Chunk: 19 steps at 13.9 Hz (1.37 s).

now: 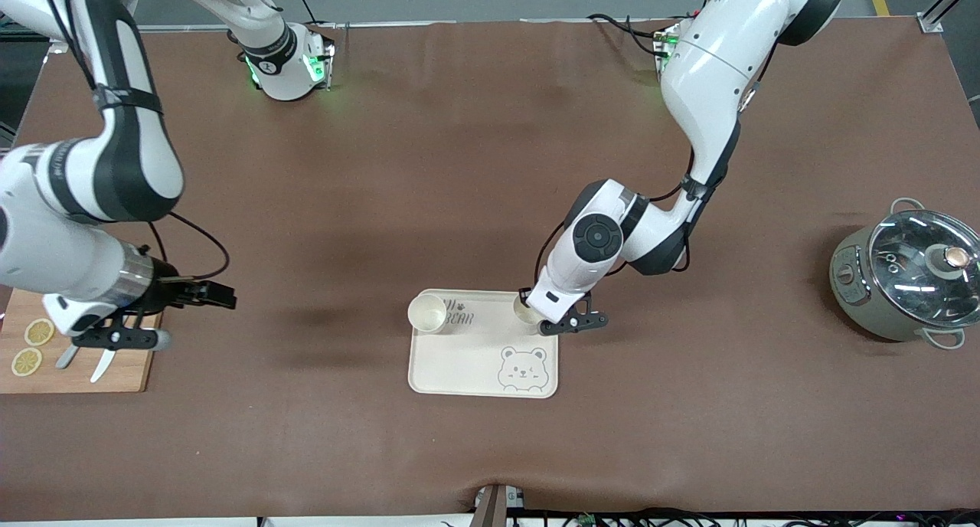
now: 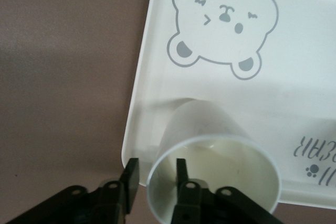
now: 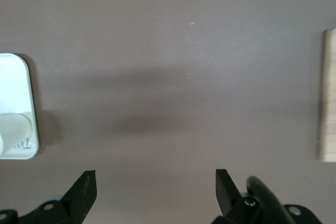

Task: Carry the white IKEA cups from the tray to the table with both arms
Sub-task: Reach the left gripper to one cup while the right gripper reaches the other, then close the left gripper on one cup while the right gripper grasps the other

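Black fingers: the left hand (image 2: 153, 182) is closing on the wall of one white cup (image 2: 212, 166), one finger (image 2: 130, 179) outside the rim, the other (image 2: 181, 174) inside it.
This cup: it stands upright on the tray (image 1: 459, 358), at the corner that is farther from the front camera and toward the left arm's end of the bench (the wrist view shows its base inside the tray's raised edge).
Left hand, front view: the left hand (image 1: 565, 324) sits low at that same tray corner, the cup (image 1: 525, 311) half hidden under the wrist.
Second cup: the second cup (image 1: 427, 313) stands upright on the tray's other corner farther from the front camera, toward the right arm's end, free of any hand and beside the printed lettering.
Tray: cream, with a bear drawing (image 1: 523, 368) on the part nearer the front camera.
Right hand: the right hand (image 3: 155, 190) has its fingers spread wide, holding nothing, over bare brown bench (image 1: 321, 228) between the tray and a wooden board (image 1: 92, 358).
Right arm: it is moving (its hand (image 1: 218, 293) is well apart from the tray).
Board: it carries two lemon slices (image 1: 34, 343).
Pot: a lidded pot (image 1: 907, 278) stands at the left arm's end.
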Motion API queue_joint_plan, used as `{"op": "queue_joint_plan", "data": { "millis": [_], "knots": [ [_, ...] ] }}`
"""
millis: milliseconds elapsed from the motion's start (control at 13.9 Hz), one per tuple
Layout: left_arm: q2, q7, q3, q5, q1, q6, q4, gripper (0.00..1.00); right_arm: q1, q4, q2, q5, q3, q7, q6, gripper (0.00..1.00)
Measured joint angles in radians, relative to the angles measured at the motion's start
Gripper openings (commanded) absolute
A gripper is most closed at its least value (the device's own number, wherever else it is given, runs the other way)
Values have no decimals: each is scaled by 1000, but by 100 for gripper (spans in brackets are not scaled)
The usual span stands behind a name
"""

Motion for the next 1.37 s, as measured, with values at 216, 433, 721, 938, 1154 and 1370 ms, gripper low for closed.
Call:
{"op": "queue_joint_plan", "data": {
  "millis": [216, 433, 721, 938, 1154, 1370],
  "knots": [
    [1, -7, 0, 0, -1, 4, 11, 0, 59, 0, 26, 4, 1, 132, 17, 100],
    [-8, -7, 2, 0, 2, 4, 26, 0, 124, 1, 65, 12, 3, 264, 87, 100],
    [-98, -7, 8, 0, 39, -65, 37, 0, 230, 1, 127, 12, 5, 415, 166, 100],
    [-185, 4, 8, 0, 84, -166, 37, 0, 271, 1, 171, 12, 5, 490, 222, 100],
    [-249, 13, 8, 0, 137, -238, 25, 0, 313, 1, 200, 12, 5, 568, 271, 100],
    [-286, 65, 9, 0, 200, -331, 8, 0, 363, 1, 240, 12, 5, 652, 343, 99]
  ]
}}
